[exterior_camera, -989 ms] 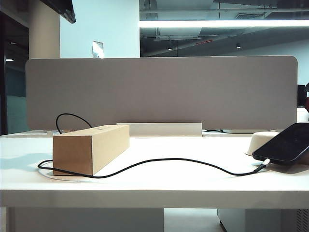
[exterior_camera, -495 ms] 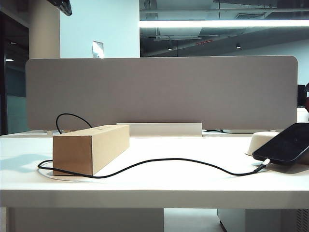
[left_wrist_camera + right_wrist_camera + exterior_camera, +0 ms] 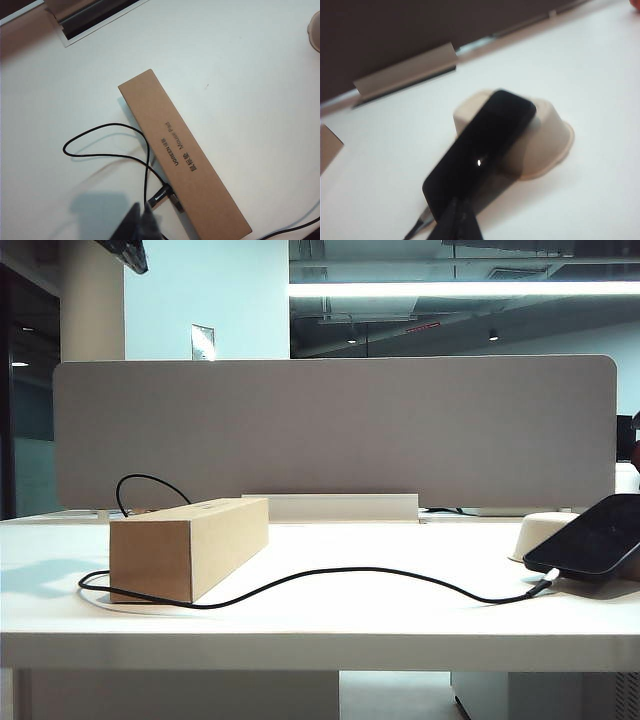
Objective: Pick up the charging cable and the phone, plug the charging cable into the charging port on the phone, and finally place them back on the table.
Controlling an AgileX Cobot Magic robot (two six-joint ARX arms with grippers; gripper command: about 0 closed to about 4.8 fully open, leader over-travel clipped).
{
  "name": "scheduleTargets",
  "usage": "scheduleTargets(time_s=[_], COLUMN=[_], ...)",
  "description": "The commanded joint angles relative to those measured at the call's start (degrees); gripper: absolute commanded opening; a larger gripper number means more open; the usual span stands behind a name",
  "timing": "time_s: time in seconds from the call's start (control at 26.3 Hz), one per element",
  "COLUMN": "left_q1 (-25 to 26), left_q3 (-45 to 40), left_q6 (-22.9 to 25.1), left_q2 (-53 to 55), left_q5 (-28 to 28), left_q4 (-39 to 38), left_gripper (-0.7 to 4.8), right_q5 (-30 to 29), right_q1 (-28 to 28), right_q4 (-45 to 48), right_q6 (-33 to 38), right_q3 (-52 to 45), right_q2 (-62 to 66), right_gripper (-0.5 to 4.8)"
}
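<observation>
The black phone (image 3: 597, 533) leans tilted on a beige tray (image 3: 535, 530) at the right of the white table (image 3: 320, 625). The thin black charging cable (image 3: 350, 570) runs from behind the cardboard box (image 3: 190, 545) across the table. Its plug (image 3: 541, 586) sits at the phone's lower short edge, hiding the charging port. My right gripper (image 3: 460, 221) hangs shut and holds nothing, just short of the phone (image 3: 480, 152) and its plug (image 3: 423, 219). My left gripper (image 3: 142, 222) is nearly shut, above the cable's other connector (image 3: 162, 195) beside the box (image 3: 182, 160).
A grey divider panel (image 3: 330, 430) closes the back of the table, with a metal slot cover (image 3: 330, 507) at its foot. A cable loop (image 3: 100, 145) lies next to the box. A dark arm part (image 3: 125, 250) shows at the exterior view's top left corner.
The dark arm part at the top left of the exterior view has drawn further up out of the picture. Phone, cable and box lie as before.
</observation>
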Motion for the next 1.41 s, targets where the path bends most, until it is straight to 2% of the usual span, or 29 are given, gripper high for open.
scheduleTargets(time_s=[0.04, 0.19, 0.46, 0.8, 0.95, 1.03, 1.1, 1.41], left_q1=[0.0, 0.0, 0.0, -0.1, -0.1, -0.1, -0.1, 0.0], left_q3=[0.3, 0.3, 0.2, 0.2, -1.3, -6.1, -10.8, -28.4], left_q6=[-0.1, 0.0, 0.1, -0.3, -0.5, 0.5, 2.6, 0.3], left_q2=[-0.4, -0.4, -0.4, -0.4, -1.2, -4.9, -9.2, -26.5], left_q5=[0.2, 0.2, 0.2, 0.2, 0.2, -2.3, -4.8, -4.5], left_q4=[0.0, 0.0, 0.2, 0.3, 4.5, 8.9, 10.1, 23.1], left_gripper=[-0.05, -0.05, -0.05, -0.05, -0.05, -0.05, -0.05, -0.05], right_q5=[-0.2, -0.7, -1.7, -1.7, -1.7, -1.7, -1.7, -1.7], right_q1=[0.0, 0.0, 0.0, 0.0, 0.0, 0.0, 0.0, 0.0], right_q4=[5.0, 4.9, 4.5, -0.7, -0.7, -0.7, -0.7, -0.7], right_q6=[-1.2, -4.0, -4.5, -4.5, -4.5, -4.5, -4.5, -4.5], right_q3=[-0.4, -0.4, -0.4, -0.4, -0.4, -0.4, -0.4, -0.4], right_q2=[-0.1, -0.1, -0.1, -0.1, -0.1, -0.1, -0.1, -0.1], right_gripper=[-0.02, -0.02, -0.01, -0.01, -0.01, -0.01, -0.01, -0.01])
